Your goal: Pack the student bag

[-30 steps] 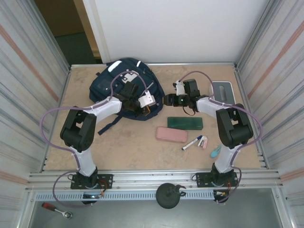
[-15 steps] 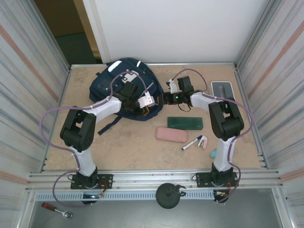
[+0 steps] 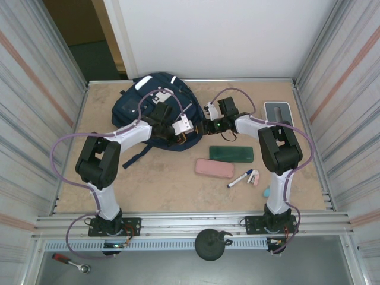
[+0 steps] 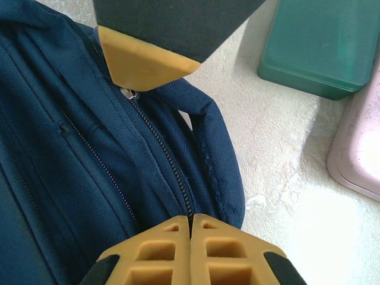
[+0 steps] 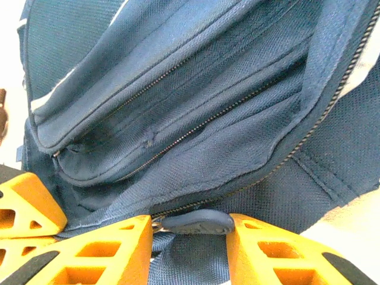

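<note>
Navy student bag (image 3: 155,110) lying on the bench (image 3: 166,184), left jaws (image 4: 190,222) pressed together on its zipper seam, right jaws (image 5: 190,228) partly spread around a dark zipper pull (image 5: 196,223), green case (image 4: 320,44) beyond the left jaws

The big navy-blue fabric backpack (image 3: 155,113) fills the table (image 3: 101,184) at 11 o'clock. Both arms meet at its right edge and block that side. A green flat box (image 3: 231,154), a pink flat case (image 3: 214,168) and a marker pen (image 3: 240,179) lie close together at 4 o'clock. The near left of the table is bare, with room to pass.
</note>
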`<state>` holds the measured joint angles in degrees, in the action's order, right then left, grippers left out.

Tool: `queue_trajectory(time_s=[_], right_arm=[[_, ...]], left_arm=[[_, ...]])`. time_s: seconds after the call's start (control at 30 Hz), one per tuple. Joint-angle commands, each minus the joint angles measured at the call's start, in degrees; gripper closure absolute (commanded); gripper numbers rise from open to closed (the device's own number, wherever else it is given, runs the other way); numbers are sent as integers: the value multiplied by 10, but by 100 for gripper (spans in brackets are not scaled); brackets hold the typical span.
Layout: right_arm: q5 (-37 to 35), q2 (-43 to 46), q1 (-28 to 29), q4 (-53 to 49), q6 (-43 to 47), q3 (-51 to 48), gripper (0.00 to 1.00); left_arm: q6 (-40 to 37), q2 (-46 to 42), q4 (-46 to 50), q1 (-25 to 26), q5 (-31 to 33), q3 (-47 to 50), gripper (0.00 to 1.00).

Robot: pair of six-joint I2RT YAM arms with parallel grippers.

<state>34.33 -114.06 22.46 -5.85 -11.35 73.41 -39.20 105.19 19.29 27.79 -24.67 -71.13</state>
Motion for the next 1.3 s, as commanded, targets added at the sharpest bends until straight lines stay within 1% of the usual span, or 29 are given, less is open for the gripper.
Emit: queue_trajectory(time_s=[0.0,0.13,0.27,0.57,0.7,0.9,1.2,1.23,1.27], right_arm=[[-1,-1,5,-21,20,16,64],[3,-4,7,-21,22,21,67],[0,-4,8,-30,31,24,73],[-9,8,9,-48,50,19,94],[-12,24,7,-48,55,4,100],[-12,48,0,-37,56,-23,100],[22,56,-6,-20,55,-42,100],[24,56,-7,-17,52,-43,97],[26,56,-11,-14,47,-43,88]], left_arm=[[-11,7,18,-5,-11,-6,96],[-11,5,18,-5,-10,-4,96],[-11,4,18,-5,-9,-2,96],[-12,1,15,-6,-7,2,95],[-13,-1,16,-9,-2,5,95],[-15,-6,17,-13,0,9,96],[-15,-5,16,-14,-2,12,96],[-15,-6,16,-14,-2,12,96],[-15,-6,17,-14,-4,11,95]])
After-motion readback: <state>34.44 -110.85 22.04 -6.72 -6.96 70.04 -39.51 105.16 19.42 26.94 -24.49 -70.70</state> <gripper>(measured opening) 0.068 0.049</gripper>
